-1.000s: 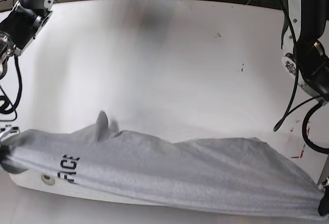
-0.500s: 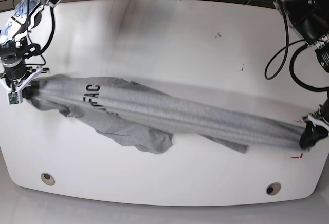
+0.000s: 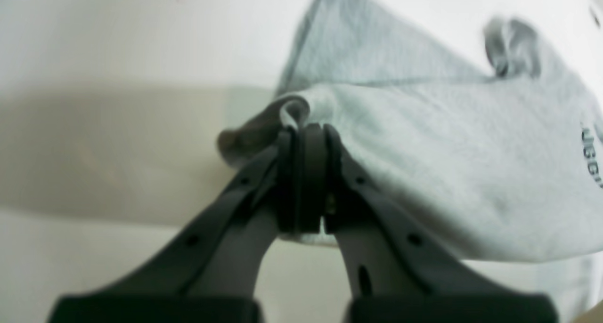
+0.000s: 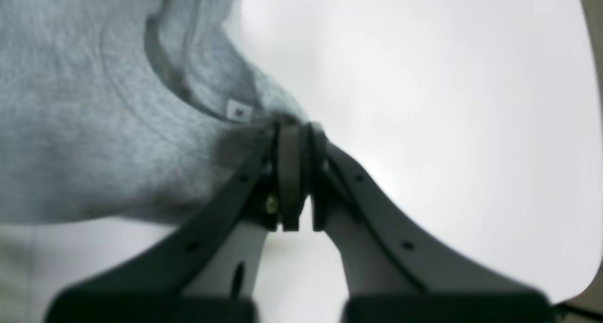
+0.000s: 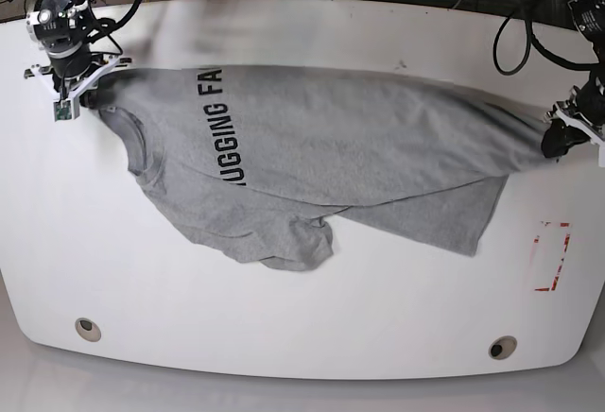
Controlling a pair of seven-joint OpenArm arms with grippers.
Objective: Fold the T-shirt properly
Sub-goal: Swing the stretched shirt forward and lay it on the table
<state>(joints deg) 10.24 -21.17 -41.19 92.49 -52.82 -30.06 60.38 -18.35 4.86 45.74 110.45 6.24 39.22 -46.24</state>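
Heather-grey cotton T-shirt (image 5: 378, 147) with black block lettering (image 5: 219, 128) is stretched, rumpled, over the white table (image 5: 302, 336), clenched by left gripper (image 3: 306, 130) and right gripper (image 4: 294, 127).

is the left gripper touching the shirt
Touching. In the left wrist view the left gripper has its jaws shut on a bunched edge of the shirt, grey cloth pinched between the pads.

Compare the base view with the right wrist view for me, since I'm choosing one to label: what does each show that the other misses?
Only the base view shows the whole T-shirt spread between both arms, its black lettering, the left gripper and the red mark on the table. Only the right wrist view shows the small neck label. Both show the right gripper shut on grey cloth near the collar.
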